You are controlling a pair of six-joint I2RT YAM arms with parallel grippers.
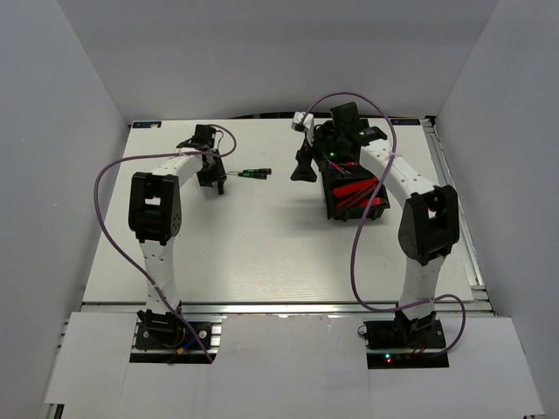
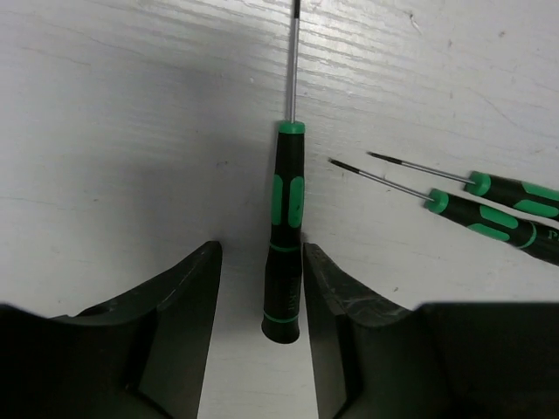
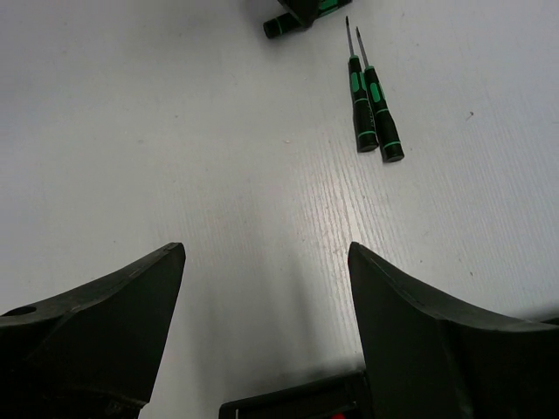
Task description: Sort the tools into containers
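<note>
A black-and-green precision screwdriver (image 2: 284, 253) lies on the white table, its handle between the fingers of my left gripper (image 2: 262, 262). The jaws are open; the right finger (image 2: 336, 305) is against the handle and the left one stands apart. Two more precision screwdrivers (image 2: 498, 205) lie just to the right, and they also show in the top view (image 1: 255, 173). My left gripper (image 1: 216, 179) is left of the table's centre. The black tray (image 1: 332, 208) holds red-and-black tools (image 1: 358, 192). My right gripper (image 1: 303, 172) is open and empty at the tray's left side.
Purple cables (image 1: 105, 218) loop from both arms. White walls enclose the table on three sides. In the right wrist view the two screwdrivers (image 3: 371, 109) lie ahead, the left gripper (image 3: 306, 10) shows at the top edge, and the tray's rim (image 3: 288, 406) at the bottom.
</note>
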